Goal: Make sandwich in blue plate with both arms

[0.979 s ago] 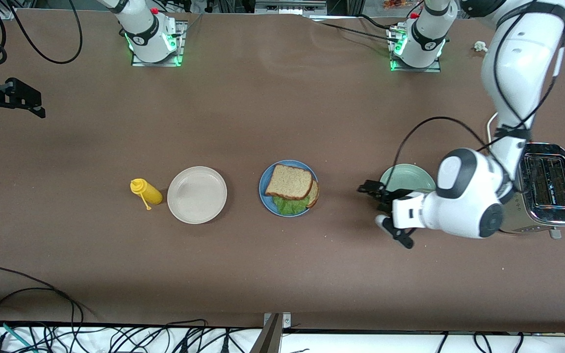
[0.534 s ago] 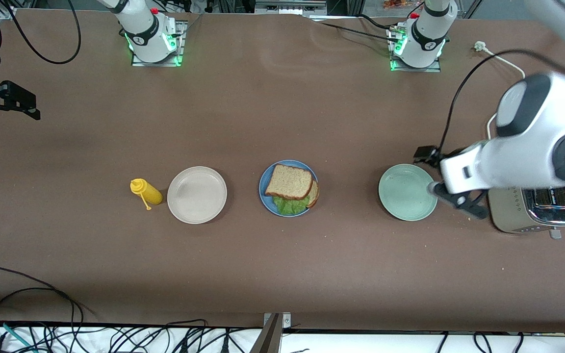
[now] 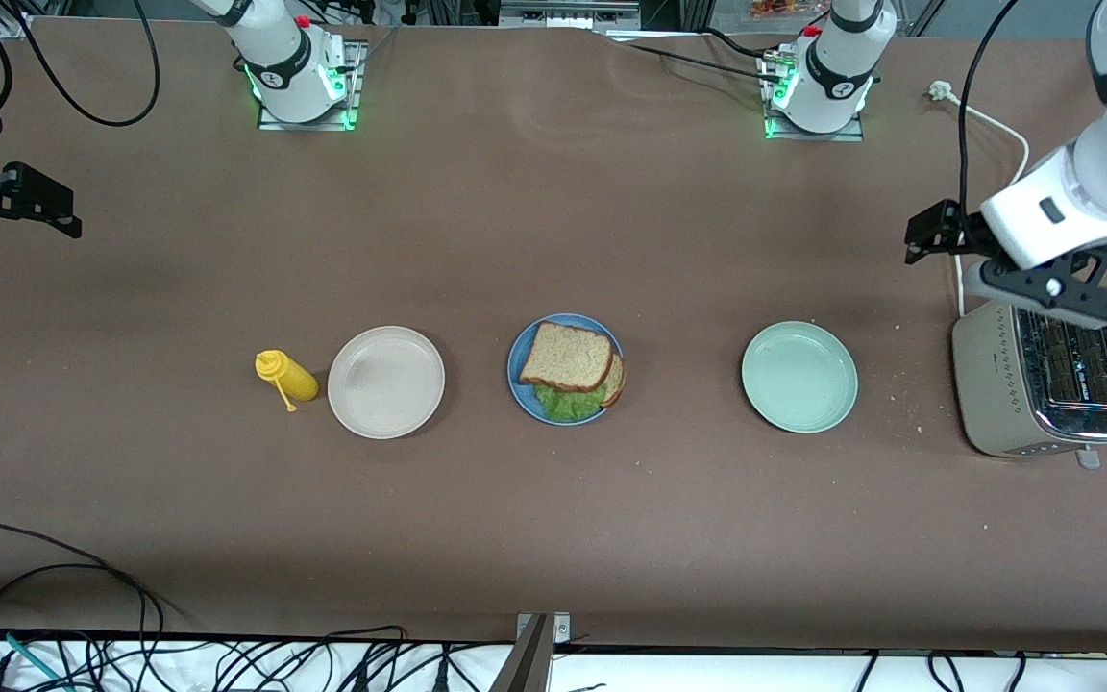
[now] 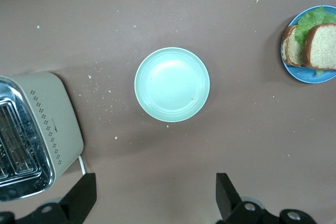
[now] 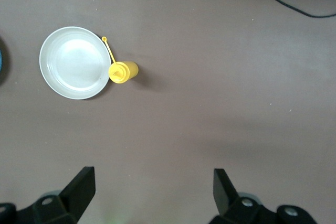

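Observation:
The sandwich (image 3: pixel 568 358) lies on the blue plate (image 3: pixel 518 377) at the middle of the table: a brown bread slice on top, lettuce (image 3: pixel 561 404) sticking out under it, and a second slice's edge showing beside it. My left gripper (image 3: pixel 991 269) hangs open and empty over the toaster's edge. In the left wrist view the left gripper (image 4: pixel 155 192) looks down on the pale green plate, with the sandwich (image 4: pixel 314 45) and blue plate (image 4: pixel 307 74) off at the rim. My right gripper (image 3: pixel 20 216) waits open at the right arm's end of the table, and it also shows as the right gripper (image 5: pixel 152 182).
A pale green plate (image 3: pixel 799 377) sits between the blue plate and a steel toaster (image 3: pixel 1044 389), whose white cord (image 3: pixel 996 125) runs toward the bases. A beige plate (image 3: pixel 386 382) and a yellow squeeze bottle (image 3: pixel 286 377) lie toward the right arm's end. Crumbs dot the table.
My left arm has swung up and away from beside the pale green plate to over the toaster's edge, still open and empty. The right gripper and the sandwich have stayed put.

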Robot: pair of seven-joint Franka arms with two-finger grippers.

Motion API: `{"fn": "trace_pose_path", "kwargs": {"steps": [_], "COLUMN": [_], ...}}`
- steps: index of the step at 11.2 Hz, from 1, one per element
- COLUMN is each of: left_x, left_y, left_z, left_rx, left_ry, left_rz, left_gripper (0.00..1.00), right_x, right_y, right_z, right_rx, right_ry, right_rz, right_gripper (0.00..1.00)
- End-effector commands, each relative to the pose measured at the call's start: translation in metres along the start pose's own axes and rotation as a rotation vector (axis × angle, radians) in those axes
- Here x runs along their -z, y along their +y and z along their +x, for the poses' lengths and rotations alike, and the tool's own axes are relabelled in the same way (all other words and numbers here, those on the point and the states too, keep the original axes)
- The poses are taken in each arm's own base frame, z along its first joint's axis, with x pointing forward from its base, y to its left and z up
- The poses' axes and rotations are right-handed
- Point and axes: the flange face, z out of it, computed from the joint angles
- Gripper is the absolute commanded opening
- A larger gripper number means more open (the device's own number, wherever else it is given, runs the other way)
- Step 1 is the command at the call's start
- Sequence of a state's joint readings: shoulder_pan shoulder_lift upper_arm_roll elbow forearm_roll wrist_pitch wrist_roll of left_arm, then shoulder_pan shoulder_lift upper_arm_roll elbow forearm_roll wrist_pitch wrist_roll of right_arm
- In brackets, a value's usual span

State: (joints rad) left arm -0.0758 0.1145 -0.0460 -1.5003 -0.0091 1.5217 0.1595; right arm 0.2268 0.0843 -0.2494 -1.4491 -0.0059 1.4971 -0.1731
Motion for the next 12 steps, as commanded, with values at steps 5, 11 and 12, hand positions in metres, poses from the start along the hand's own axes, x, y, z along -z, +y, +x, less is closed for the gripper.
{"fn": "trace_pose_path", "kwargs": {"steps": [5, 11, 12], "left_x": [0.004, 0.001, 0.001], "left_y": [-0.008, -0.021, -0.023], "left_z": [-0.034, -0.035, -0.035], "left_rx": [0.042, 0.053, 0.056], "left_ry": [0.044, 0.036, 0.036], "left_rz": [-0.002, -0.01, -0.01], "left_gripper": [1.0, 1.0, 1.0], "right_x": [0.005, 0.004, 0.004], "right_y": [-0.02, -0.025, -0.023], "right_z": [-0.001, -0.003, -0.003], "right_rx": [-0.079, -0.098, -0.101], "right_ry": [-0.025, -0.045, -0.045], "right_rz": [0.026, 0.022, 0.022], "right_gripper": [1.0, 1.0, 1.0]}}
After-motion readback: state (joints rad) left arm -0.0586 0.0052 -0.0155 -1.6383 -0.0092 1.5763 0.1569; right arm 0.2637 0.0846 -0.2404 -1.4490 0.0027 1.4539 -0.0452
